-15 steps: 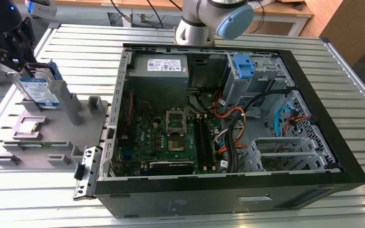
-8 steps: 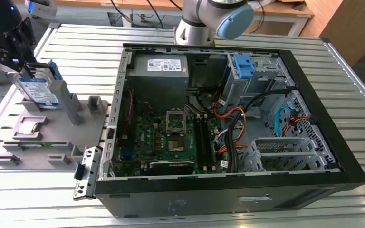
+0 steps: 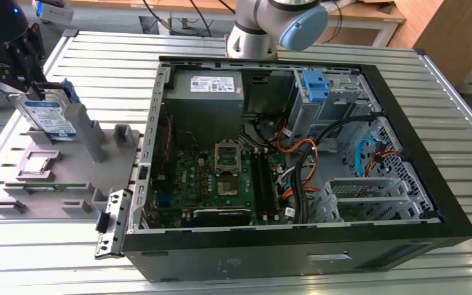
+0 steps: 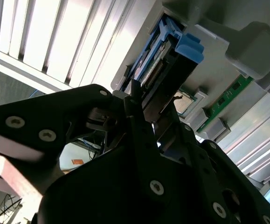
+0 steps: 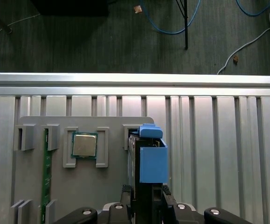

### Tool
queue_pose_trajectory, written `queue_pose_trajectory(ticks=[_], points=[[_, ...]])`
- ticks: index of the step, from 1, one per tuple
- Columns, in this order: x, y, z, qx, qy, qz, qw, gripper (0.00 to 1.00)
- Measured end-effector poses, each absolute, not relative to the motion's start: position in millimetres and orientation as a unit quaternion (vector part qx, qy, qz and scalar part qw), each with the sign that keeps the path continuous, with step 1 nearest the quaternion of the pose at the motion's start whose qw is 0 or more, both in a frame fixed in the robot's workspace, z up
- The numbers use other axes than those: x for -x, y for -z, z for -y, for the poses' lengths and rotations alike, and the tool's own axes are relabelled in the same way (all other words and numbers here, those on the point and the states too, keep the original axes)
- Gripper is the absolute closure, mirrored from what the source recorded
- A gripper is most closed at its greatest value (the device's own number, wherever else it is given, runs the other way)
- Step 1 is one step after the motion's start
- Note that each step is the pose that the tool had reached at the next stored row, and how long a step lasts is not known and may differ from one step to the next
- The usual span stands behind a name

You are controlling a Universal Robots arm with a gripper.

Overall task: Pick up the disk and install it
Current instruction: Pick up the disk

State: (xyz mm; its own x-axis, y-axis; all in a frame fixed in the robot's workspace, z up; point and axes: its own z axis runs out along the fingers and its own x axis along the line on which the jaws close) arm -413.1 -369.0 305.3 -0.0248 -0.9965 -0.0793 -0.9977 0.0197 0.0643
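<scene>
The disk (image 3: 49, 117) stands on edge in a slot of the grey holder tray (image 3: 64, 175) at the exterior view's left, its white-and-blue label facing out. My gripper (image 3: 24, 86) comes down on its upper end from the far left. In the first wrist view the disk (image 5: 152, 163) shows edge-on with its blue rail. The gripper (image 5: 146, 193) has a finger pressed on each side of it, so it is shut on the disk. In the second wrist view the disk (image 4: 172, 56) runs between the black fingers (image 4: 132, 100). It still sits in the holder slot.
The open computer case (image 3: 302, 153) fills the middle of the slatted metal table, with a blue bracket (image 3: 316, 86) in its drive bay and a grey power supply (image 3: 216, 86). The holder also carries a processor chip (image 5: 84, 144) and a green memory stick (image 5: 46, 172). The arm's base (image 3: 277, 24) stands behind the case.
</scene>
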Motion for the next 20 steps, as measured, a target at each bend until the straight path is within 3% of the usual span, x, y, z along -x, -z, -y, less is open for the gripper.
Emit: queue_pose_trajectory(ticks=[20], points=[[413.1,-307.9,369.0,0.698,-0.051,-0.714,0.006,0.65]])
